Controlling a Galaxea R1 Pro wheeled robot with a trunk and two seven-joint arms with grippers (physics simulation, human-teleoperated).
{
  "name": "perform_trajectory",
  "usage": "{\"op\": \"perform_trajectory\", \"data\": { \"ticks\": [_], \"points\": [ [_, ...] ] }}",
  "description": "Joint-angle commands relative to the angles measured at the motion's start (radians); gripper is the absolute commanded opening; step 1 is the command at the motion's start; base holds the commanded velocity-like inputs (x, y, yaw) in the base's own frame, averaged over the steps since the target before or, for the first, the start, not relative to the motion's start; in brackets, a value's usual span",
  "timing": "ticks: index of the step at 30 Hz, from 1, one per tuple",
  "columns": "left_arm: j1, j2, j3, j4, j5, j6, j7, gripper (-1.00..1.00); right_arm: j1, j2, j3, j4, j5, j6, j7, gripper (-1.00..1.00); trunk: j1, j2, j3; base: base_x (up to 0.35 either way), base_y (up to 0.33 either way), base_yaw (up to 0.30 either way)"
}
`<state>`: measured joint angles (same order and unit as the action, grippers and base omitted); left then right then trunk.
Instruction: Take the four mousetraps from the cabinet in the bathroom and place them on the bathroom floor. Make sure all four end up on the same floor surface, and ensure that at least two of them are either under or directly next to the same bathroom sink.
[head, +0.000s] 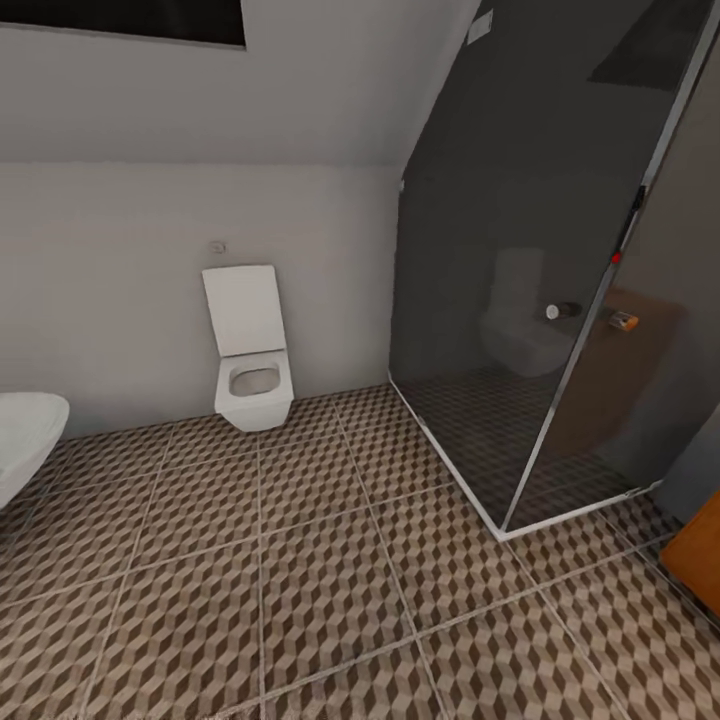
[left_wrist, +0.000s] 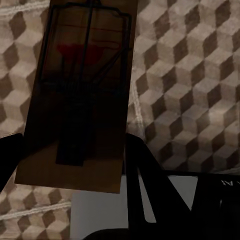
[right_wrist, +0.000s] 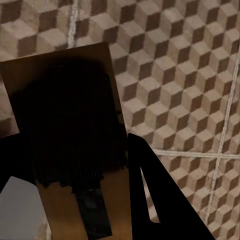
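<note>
1. In the left wrist view, a mousetrap (left_wrist: 82, 95) is grasped by the left gripper (left_wrist: 75, 155); its dark fingers (left_wrist: 145, 175) are seen at both sides of the plate's near end. The dark metal wire and the red spot are seen on the face of the wooden plate.
2. In the right wrist view, a second mousetrap (right_wrist: 70, 145) is grasped by the right gripper (right_wrist: 75, 165), whose dark fingers (right_wrist: 160, 200) are closed on its two sides. This plate is seen in heavy shadow, so its metal parts cannot be told clearly.
3. Under both traps the bathroom floor (head: 300, 600) is seen, well apart from them, with its cube pattern in brown, beige and white and its pale grout lines.
4. In the head view, at the right edge and near, a corner of an orange-brown wooden piece (head: 700, 555) is seen; it cannot be told what it belongs to.
5. At the left edge, part of a white rounded bathtub (head: 25, 435) is seen.
6. Further to the right, a dark glass shower cabin (head: 540, 300) with a white frame is placed on the floor, and the room is reflected in its glass.
7. Farthest, a white wall-hung toilet (head: 252, 385) with its lid raised is fixed to the grey wall (head: 120, 300).
</note>
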<state>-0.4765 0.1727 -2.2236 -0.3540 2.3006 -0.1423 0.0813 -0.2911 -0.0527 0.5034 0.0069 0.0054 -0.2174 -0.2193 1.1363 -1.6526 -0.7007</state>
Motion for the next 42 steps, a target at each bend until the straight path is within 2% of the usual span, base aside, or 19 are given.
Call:
{"op": "perform_trajectory", "data": {
  "ticks": [1,13,42],
  "points": [
    [-0.002,0.001,-0.008,-0.005,0.003,-0.008,0.006,-1.00,0.000,0.000,0.003,0.001,-0.002,-0.003,-0.003,-1.00,0.000,-0.001,-0.002,0.000,0.000,0.171],
    [-0.002,0.000,-0.008,-0.005,0.003,-0.007,0.006,-1.00,0.000,0.000,0.004,-0.001,0.001,-0.010,-0.003,-1.00,0.000,-0.001,-0.010,0.000,0.000,0.065],
    [-0.002,-0.004,-0.008,-0.016,0.003,-0.006,0.005,-1.00,0.000,-0.001,0.004,-0.001,0.001,-0.011,-0.003,-1.00,0.000,-0.001,-0.050,0.000,0.000,0.175]
  ]
}}
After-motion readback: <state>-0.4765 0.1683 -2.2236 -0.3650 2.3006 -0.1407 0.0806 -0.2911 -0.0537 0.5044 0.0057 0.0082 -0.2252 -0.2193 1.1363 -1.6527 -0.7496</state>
